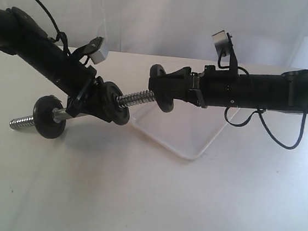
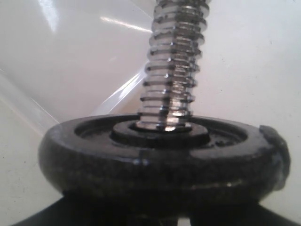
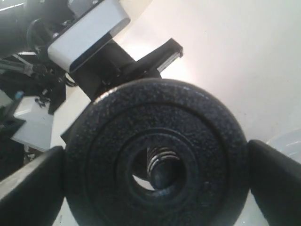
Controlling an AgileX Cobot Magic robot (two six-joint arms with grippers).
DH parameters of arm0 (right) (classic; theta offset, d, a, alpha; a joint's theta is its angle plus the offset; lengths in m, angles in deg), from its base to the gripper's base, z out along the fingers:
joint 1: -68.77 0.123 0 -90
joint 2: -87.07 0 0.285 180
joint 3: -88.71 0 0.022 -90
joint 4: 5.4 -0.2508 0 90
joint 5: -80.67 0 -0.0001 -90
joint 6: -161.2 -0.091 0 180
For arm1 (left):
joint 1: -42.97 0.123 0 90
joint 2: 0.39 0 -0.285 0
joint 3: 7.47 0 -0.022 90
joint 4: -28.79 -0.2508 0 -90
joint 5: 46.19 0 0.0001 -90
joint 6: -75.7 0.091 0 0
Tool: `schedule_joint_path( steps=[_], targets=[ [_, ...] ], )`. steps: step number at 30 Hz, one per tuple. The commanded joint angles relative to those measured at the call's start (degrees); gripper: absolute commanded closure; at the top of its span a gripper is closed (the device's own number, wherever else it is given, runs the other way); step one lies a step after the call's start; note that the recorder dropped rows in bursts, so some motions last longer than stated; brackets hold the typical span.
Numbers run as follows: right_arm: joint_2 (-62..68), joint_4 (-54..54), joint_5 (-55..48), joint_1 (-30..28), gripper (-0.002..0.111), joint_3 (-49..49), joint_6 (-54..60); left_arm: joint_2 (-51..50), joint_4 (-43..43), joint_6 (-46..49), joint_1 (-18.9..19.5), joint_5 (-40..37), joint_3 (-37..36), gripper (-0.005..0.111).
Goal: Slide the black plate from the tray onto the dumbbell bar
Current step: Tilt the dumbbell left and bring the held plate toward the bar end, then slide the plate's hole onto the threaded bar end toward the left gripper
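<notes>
Where the plate is: the black plate (image 3: 155,117) is off the tray (image 1: 191,152), held upright in the air at the threaded tip of the dumbbell bar (image 1: 136,99). The right wrist view shows the bar's end through the hole, a little off-centre. Whether the tip has entered the hole I cannot tell.
Right claw: the right claw (image 1: 170,91) grips the plate by its rim, one finger on each side.
Left claw: the left claw (image 1: 86,107) looks clamped on the bar's smooth middle, between the inner disc (image 1: 117,105) and the outer disc (image 1: 51,118). The bar tilts up toward the plate.
Handling: cast metal by the look, so probably dense for its size, rigid and not fragile. The pebbled matte face should give fair friction. A rim hold suits it and leaves the hole free.
Risk: the coarse threads may snag the bore if the plate goes on tilted, so hole and bar likely want squaring up.
Counter: plain white counter (image 1: 133,207) with the tray lying beneath the meeting point.
Room: pale backdrop behind, and a slack cable (image 1: 275,140) hangs under the right arm.
</notes>
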Motion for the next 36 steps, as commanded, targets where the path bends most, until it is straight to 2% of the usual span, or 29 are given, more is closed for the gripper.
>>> schedule_joint_path(
  steps=[1, 36],
  targets=[
    [-1.4, -1.1, -3.6, 0.3, 0.108, 0.2, 1.2, 2.8, 11.6, 0.3, 0.1, -5.2, 1.0, 0.107],
    [0.1, 3.2, -3.6, -1.3, 0.108, 0.2, 1.5, 2.8, 11.9, 0.7, 0.1, -6.7, 1.0, 0.107]
  ],
)
